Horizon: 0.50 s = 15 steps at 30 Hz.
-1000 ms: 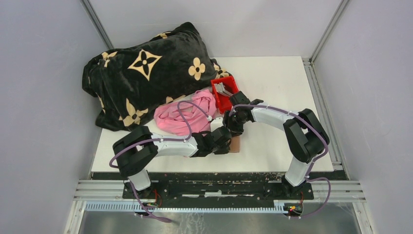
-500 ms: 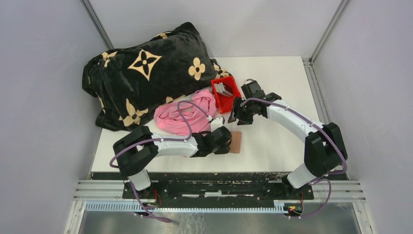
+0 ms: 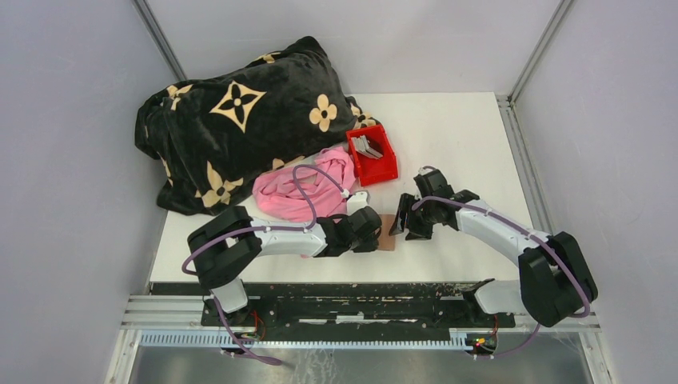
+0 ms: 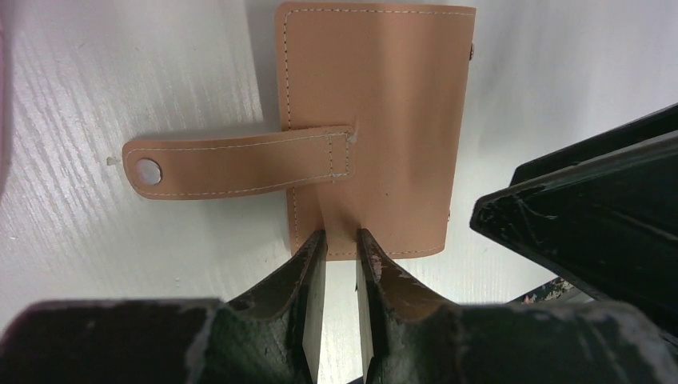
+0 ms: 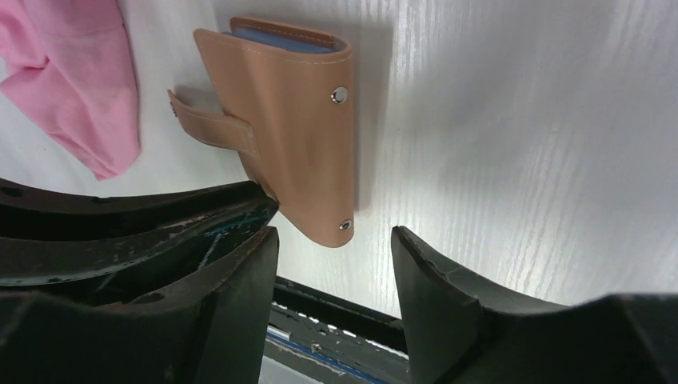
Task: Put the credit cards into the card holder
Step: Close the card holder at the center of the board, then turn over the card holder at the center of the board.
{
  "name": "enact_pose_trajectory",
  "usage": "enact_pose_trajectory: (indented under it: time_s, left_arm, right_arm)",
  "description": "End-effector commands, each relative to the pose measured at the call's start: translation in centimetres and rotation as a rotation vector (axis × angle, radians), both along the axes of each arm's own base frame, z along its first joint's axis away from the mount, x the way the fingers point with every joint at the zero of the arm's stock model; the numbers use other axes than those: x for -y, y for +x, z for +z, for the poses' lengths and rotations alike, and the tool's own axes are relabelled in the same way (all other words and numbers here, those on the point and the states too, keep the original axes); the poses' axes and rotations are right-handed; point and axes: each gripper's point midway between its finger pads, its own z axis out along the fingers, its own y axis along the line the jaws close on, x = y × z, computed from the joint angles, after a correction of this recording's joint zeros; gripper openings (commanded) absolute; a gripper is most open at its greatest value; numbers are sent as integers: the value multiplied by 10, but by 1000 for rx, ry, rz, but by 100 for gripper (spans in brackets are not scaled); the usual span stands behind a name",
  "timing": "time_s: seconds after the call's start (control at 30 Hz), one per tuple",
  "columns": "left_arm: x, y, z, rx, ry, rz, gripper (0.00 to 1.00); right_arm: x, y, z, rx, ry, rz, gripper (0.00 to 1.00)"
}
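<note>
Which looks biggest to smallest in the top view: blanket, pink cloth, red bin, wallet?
1. blanket
2. pink cloth
3. red bin
4. wallet, partly hidden

The white wood-grain surface [image 3: 464, 136] carried four things. A black plush blanket with tan flower patterns [image 3: 232, 120] lay heaped over its far left part. A crumpled pink cloth [image 3: 296, 192] lay against the blanket's near side. A small red plastic bin [image 3: 377, 172] sat just beside the cloth, toward the middle. A folded tan-brown leather card holder [image 3: 387, 233] lay close to the near edge, apart from the bin, with its snap tab [image 4: 184, 164] stretched out flat on the surface.
</note>
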Motion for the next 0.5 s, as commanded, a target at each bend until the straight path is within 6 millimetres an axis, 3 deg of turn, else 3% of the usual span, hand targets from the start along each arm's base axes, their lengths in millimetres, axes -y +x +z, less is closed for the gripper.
enact_pose_trajectory:
  time_s: [0.0, 0.47]
  left_arm:
    - [-22, -7, -31, -26, 140, -22, 28]
    - [-27, -10, -37, -36, 153, -23, 26]
  right_arm:
    - [-13, 14, 8, 79, 116, -17, 62]
    - [-23, 14, -42, 30, 259, -63, 62]
